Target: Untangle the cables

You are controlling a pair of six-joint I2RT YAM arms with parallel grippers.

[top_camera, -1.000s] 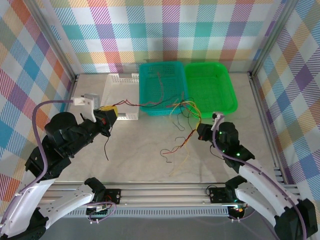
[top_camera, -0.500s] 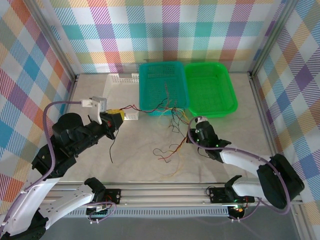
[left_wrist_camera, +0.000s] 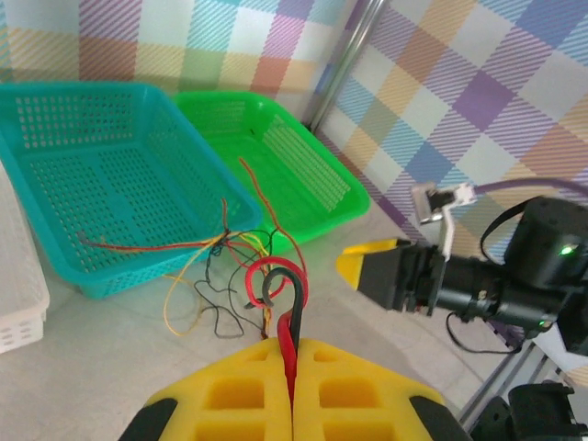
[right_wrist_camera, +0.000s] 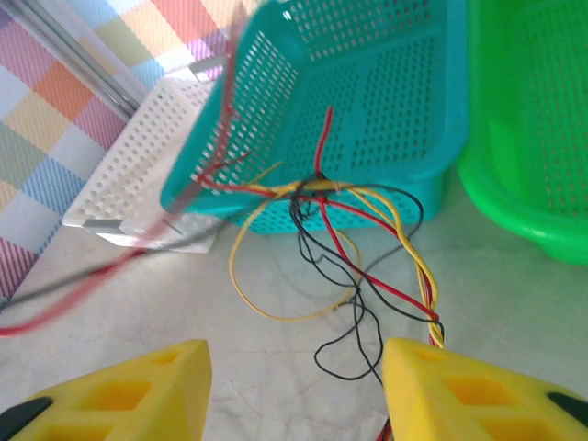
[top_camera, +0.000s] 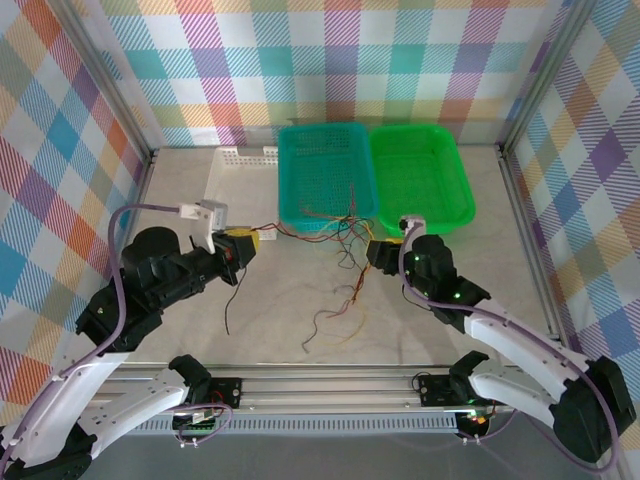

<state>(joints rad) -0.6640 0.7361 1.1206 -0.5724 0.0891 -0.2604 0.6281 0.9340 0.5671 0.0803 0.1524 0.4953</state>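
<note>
The cables (top_camera: 345, 228) are thin red, yellow, orange and black wires knotted at the teal basket's (top_camera: 325, 150) front rim, with loose ends trailing over the table (top_camera: 330, 322). My left gripper (top_camera: 243, 243) is shut on a red and a black cable; in the left wrist view these curl out from between its yellow fingers (left_wrist_camera: 292, 354). A black strand hangs below it. My right gripper (top_camera: 378, 255) stands open just in front of the knot (right_wrist_camera: 317, 193). Its fingers (right_wrist_camera: 294, 386) are wide apart, with a yellow-red bundle brushing the right finger (right_wrist_camera: 459, 386).
A green basket (top_camera: 420, 175) sits right of the teal one. A white perforated tray (top_camera: 235, 160) lies to the teal basket's left. Metal frame rails run along both table sides and the near edge.
The right gripper has opened and let go of the cables, shifting left toward the teal basket. The left gripper has moved right with its red and black cables. The tangle has slackened.
</note>
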